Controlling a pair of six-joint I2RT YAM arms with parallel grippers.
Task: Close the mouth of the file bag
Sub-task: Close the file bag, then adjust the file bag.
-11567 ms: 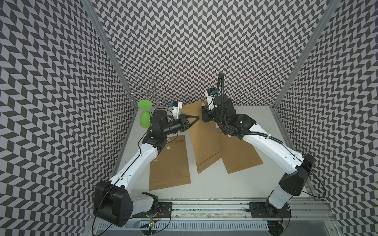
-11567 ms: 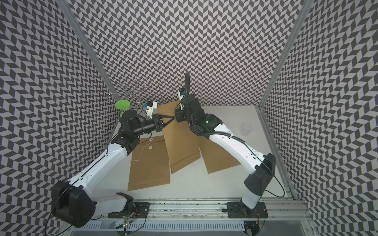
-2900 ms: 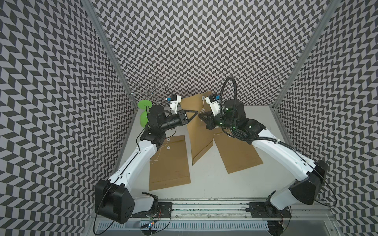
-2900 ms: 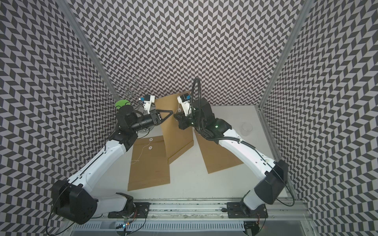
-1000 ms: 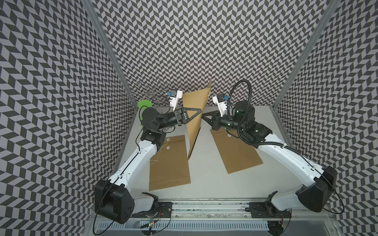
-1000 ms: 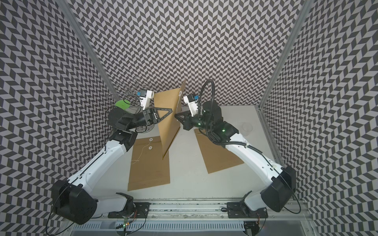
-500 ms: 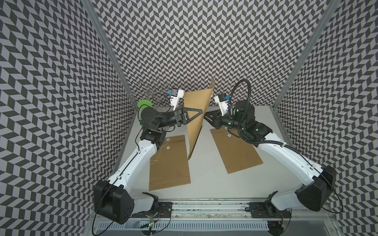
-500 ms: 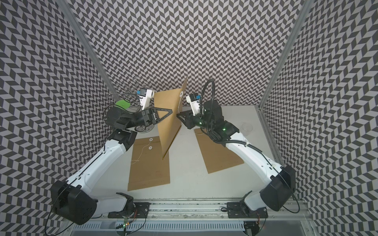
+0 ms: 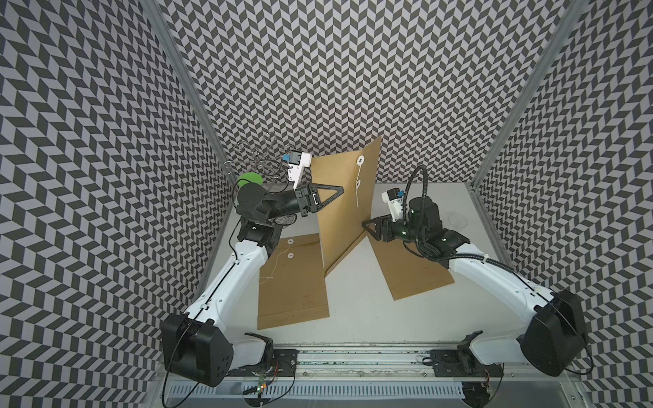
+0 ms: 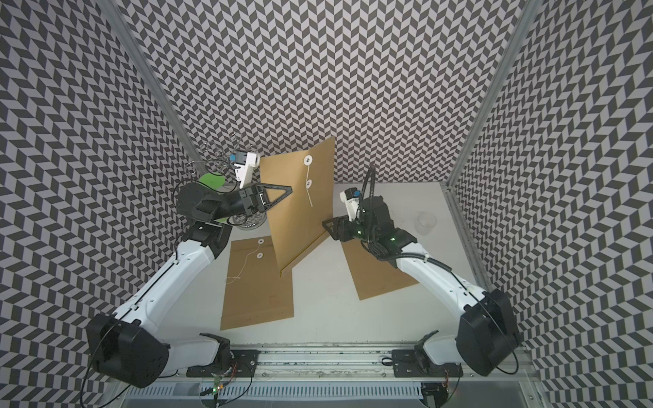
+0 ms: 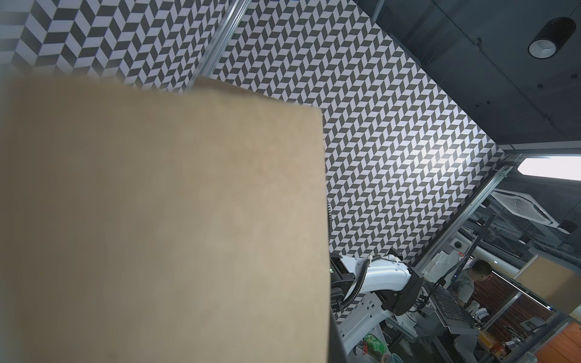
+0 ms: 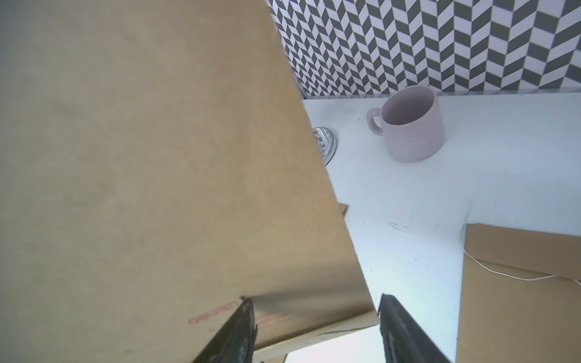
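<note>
1. In both top views, the left gripper [image 9: 340,190] [image 10: 289,193] is pinching shut on the left side of the upright file bag [image 9: 344,219] [image 10: 300,226]. The bag is standing on edge between the two arms, above the white table [image 9: 353,311]. Its lower corner is pointing down just beside a flat file bag [image 9: 293,282] lying by the left arm. Two white discs [image 9: 360,160] are showing near the upright bag's top, and a string [image 9: 357,197] is hanging down from them. The right gripper [image 9: 365,224] [image 10: 325,223] is sitting at the bag's lower right edge. A second flat file bag [image 9: 413,275] is lying under the right arm [image 9: 494,275], and a clear cup [image 9: 457,219] is standing near the table's far right corner.
2. In the left wrist view, the upright file bag's [image 11: 163,220] plain brown face is filling most of the frame. The gripping fingers are not showing here. The right arm [image 11: 383,276] is appearing past the bag's edge.
3. In the right wrist view, the right gripper [image 12: 316,301] is standing with its fingers [image 12: 239,333] apart, clamping nothing. The upright file bag's [image 12: 157,157] bottom edge is lying between them, and the other finger is keeping clear of the paper. A pink mug [image 12: 412,125] is standing on the table, and the flat file bag [image 12: 518,298] is lying nearby.
</note>
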